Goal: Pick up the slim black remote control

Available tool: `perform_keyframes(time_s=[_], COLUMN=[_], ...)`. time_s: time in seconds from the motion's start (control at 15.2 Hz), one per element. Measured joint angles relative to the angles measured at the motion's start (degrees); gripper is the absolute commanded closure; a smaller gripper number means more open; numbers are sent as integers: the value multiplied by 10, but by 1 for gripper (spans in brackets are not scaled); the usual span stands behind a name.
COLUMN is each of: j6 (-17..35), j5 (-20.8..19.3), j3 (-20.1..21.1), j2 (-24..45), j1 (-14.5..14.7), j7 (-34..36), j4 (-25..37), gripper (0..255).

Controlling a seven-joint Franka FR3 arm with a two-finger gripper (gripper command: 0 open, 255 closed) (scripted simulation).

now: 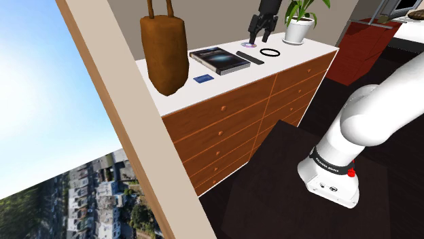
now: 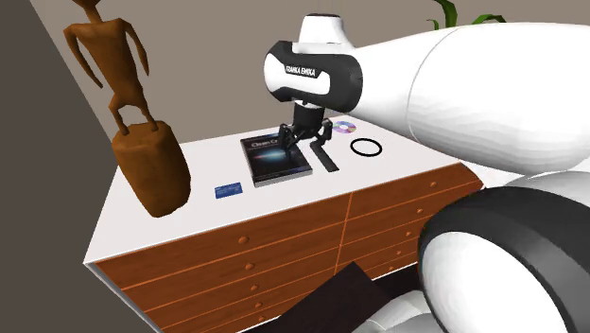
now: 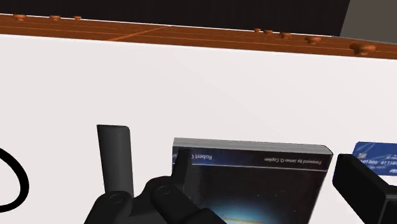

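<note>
Remote (image 3: 114, 159) end hid behind finger (image 3: 121, 207) of spread hand (image 3: 261, 168), nr book (image 3: 267, 197).

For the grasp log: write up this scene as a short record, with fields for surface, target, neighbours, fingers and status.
surface: white dresser top
target: slim black remote, lying flat between the book and the black ring
neighbours: blue card, disc, potted plant, brown figure
gripper: above the dresser top
fingers: open, holding nothing
status: remote not yet grasped
</note>
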Motion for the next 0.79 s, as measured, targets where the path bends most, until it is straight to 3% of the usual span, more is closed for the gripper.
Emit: perform_keyframes(time_s=[0.79], j6=[29], j5=[70], j3=[-84], j2=[239], j1=[-40], j7=[-97], j4=[157], gripper=[0])
